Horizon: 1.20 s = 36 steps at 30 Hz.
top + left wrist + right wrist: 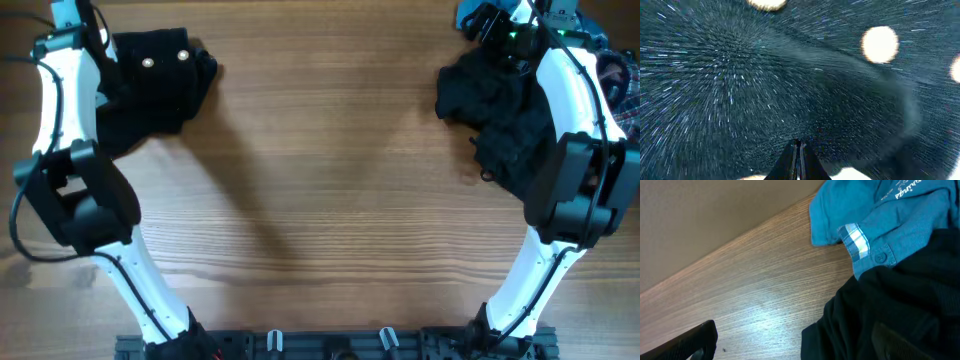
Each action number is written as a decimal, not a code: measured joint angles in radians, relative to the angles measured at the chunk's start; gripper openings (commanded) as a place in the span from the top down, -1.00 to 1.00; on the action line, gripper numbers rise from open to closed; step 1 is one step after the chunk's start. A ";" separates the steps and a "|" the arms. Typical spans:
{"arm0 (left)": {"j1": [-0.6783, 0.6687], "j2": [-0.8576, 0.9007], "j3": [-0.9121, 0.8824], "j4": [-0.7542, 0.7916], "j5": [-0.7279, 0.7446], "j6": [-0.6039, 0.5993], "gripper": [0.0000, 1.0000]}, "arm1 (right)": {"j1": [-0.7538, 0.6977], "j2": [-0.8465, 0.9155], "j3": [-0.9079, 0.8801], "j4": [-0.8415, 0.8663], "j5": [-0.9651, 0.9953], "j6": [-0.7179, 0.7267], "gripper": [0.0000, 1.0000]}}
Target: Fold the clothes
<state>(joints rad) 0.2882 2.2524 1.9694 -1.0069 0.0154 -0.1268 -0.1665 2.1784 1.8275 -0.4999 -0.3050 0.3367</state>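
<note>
Overhead view: the black buttoned garment [150, 80] lies bunched at the worktop's [330, 180] far left corner, partly under the left arm. A second black garment [500, 115] is heaped far right, with a plaid garment [622, 85] cut off at the edge.

Left wrist view only: the left gripper [799, 157] has its jaws pressed together against blurred cloth near pale buttons [880, 44]. Whether a fold is caught cannot be told.

Right wrist view: the right gripper [795, 332] has its jaws spread, holding nothing, beside a teal-blue garment [875, 215].

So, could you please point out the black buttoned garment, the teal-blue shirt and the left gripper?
black buttoned garment [160, 95]: overhead view, on the fabric below its buttons.
teal-blue shirt [880, 215]: right wrist view, on plain cloth above the button.
left gripper [799, 150]: left wrist view, between the closed fingertips.
</note>
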 measured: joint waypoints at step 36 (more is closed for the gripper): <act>0.053 0.169 0.018 0.311 0.027 -0.048 0.92 | 0.000 0.000 0.000 0.000 0.000 0.000 -0.99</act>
<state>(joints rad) 0.3412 2.4218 1.9877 -0.6956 0.0422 -0.1745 -0.1665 2.1784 1.8275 -0.4999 -0.3050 0.3367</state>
